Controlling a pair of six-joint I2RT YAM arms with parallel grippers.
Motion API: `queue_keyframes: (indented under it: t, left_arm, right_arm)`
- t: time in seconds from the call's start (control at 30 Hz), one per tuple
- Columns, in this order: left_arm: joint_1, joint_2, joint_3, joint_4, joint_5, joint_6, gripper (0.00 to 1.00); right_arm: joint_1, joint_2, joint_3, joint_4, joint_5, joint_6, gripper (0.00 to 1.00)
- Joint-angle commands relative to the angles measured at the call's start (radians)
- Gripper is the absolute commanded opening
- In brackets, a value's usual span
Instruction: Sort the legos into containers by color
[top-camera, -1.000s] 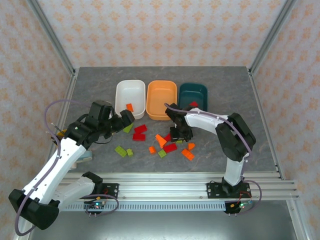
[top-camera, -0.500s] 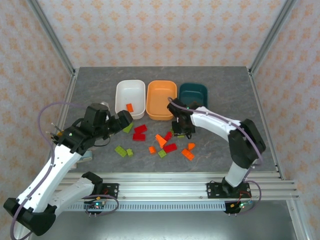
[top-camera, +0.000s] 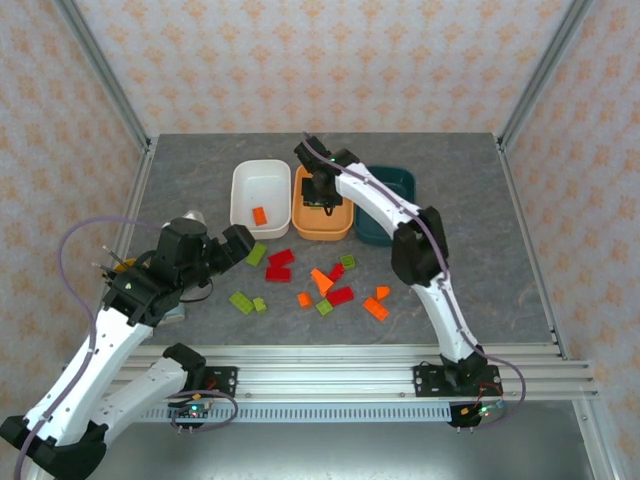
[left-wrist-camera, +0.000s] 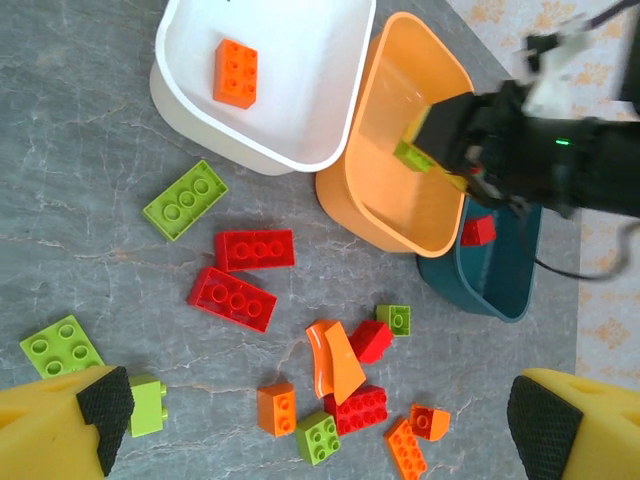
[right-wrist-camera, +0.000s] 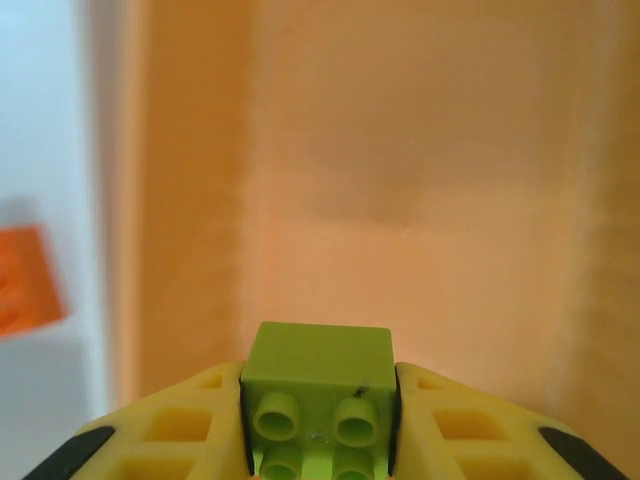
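**Figure: right arm over the tubs.** Your right gripper (right-wrist-camera: 318, 400) is clenched on a light green brick (right-wrist-camera: 318, 355). Its fingers press the brick's two flat side walls, and the studs face the wrist camera. The brick hangs above the inside of the orange tub (top-camera: 325, 226). The white tub (top-camera: 245, 182) stands just beside it and holds a single orange brick (top-camera: 259, 215). A red brick (left-wrist-camera: 478, 230) lies in the dark teal tub (left-wrist-camera: 492, 292). Your left gripper (top-camera: 245, 242) is spread wide and grasps nothing. It hovers above the loose bricks on the table (top-camera: 480, 280), where red, orange and green pieces lie scattered close together in front of the tubs.

**Handling note.** These bricks are probably very light, rigid and smooth-walled, so a modest squeeze should hold one. An off-centre pinch could let a brick twist or pop free. Take each one across its opposite flat sides, not across the studs. Pieces that touch a neighbour, such as the orange wedge (left-wrist-camera: 340, 368) against the small red brick (left-wrist-camera: 372, 340), likely call for a narrower approach.
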Motion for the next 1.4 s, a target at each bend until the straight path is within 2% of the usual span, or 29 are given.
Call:
queue_keyframes:
  t: [0.0, 0.1, 0.17, 0.23, 0.43, 0.5, 0.57, 0.73, 0.83, 0.9, 1.1, 1.37]
  left_arm:
    - [-0.004, -0.028, -0.023, -0.076, -0.05, -0.043, 0.98]
    - [-0.004, -0.042, -0.031, -0.115, -0.052, -0.06, 0.97]
    - [-0.005, -0.051, -0.036, -0.142, -0.055, -0.065, 0.97]
    - [-0.005, -0.056, -0.041, -0.166, -0.055, -0.07, 0.96]
    - [-0.005, -0.037, -0.065, -0.221, -0.047, -0.09, 0.93]
    - [-0.005, -0.013, -0.08, -0.245, -0.043, -0.101, 0.91]
    - [-0.005, 0.028, -0.102, -0.266, -0.032, -0.123, 0.9]
    - [-0.005, 0.17, -0.17, -0.227, 0.007, -0.198, 0.9]
    - [-0.005, 0.23, -0.212, -0.151, 0.005, -0.243, 0.89]
    - [-0.002, 0.29, -0.224, -0.109, 0.01, -0.266, 0.87]
    - [-0.002, 0.47, -0.236, -0.041, -0.001, -0.305, 0.85]
    - [0.011, 0.547, -0.312, 0.116, -0.012, -0.425, 0.74]
  right_arm:
    - [-0.017, 0.091, 0.14, -0.125, 0.008, 0.01, 0.39]
    - [-0.017, 0.14, 0.221, -0.163, -0.003, 0.002, 0.51]
    - [-0.017, 0.121, 0.222, -0.157, -0.012, -0.001, 0.61]
    - [-0.016, 0.084, 0.214, -0.149, -0.013, -0.005, 0.66]
    - [0.0, -0.102, 0.166, -0.148, 0.033, -0.039, 0.64]
    - [0.017, -0.223, 0.065, -0.092, 0.05, -0.069, 0.64]
    - [0.044, -0.378, -0.112, 0.02, 0.045, -0.108, 0.63]
    - [0.121, -0.8, -0.714, 0.359, -0.068, -0.143, 0.64]
    - [0.143, -0.965, -0.968, 0.432, -0.124, -0.094, 0.65]
    - [0.164, -1.053, -1.079, 0.44, -0.132, -0.062, 0.65]
    - [0.211, -1.216, -1.243, 0.432, -0.125, -0.014, 0.66]
    - [0.211, -1.254, -1.265, 0.414, -0.132, -0.011, 0.66]
